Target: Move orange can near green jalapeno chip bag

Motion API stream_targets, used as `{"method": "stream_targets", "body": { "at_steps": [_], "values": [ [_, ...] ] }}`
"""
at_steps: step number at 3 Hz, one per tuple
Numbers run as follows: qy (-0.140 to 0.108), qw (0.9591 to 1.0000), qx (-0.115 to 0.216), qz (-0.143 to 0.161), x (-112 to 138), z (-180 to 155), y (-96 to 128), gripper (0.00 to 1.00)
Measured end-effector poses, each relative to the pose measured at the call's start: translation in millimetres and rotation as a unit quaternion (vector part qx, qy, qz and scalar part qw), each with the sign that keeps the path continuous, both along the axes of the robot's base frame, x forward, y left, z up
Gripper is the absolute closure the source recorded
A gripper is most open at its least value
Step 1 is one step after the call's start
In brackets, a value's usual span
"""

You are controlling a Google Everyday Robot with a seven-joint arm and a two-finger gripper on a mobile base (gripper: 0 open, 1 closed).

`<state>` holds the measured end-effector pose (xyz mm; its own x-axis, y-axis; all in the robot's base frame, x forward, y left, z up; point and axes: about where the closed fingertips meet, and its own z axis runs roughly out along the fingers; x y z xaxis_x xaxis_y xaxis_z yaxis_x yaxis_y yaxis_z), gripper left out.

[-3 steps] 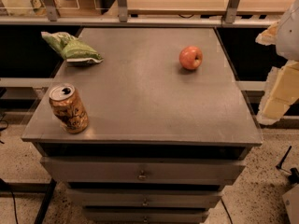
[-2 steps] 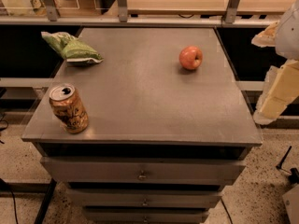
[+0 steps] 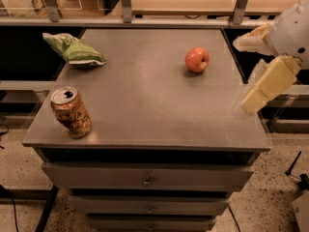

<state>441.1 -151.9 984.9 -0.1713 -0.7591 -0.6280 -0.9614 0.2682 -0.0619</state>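
Observation:
The orange can point(image 3: 71, 112) stands upright near the front left corner of the grey cabinet top point(image 3: 145, 95); its silver top with pull tab faces up. The green jalapeno chip bag point(image 3: 73, 50) lies at the back left, well behind the can. My gripper point(image 3: 242, 74) hangs at the right edge of the top, far from the can. Its two cream fingers point(image 3: 266, 83) are spread apart and hold nothing.
A red-orange apple point(image 3: 197, 60) sits on the right half of the top, just left of the gripper. A metal rail with posts point(image 3: 126, 4) runs behind the cabinet. Drawers point(image 3: 145, 178) face the front below the top.
The gripper has shifted a little to the left, toward the cabinet's right edge. The can, bag and apple have not moved.

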Motion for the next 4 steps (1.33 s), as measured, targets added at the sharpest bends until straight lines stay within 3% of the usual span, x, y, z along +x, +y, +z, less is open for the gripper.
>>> {"method": "stream_targets", "body": {
  "at_steps": [1,2,4],
  "values": [
    [-0.032,0.9932,0.108,0.029,-1.6,32.9,62.8,0.00],
    [-0.034,0.9861,0.156,0.044,-7.5,55.2,88.8,0.00],
    [-0.044,0.9858,0.156,0.045,-8.1,55.9,92.2,0.00]
  ]
}}
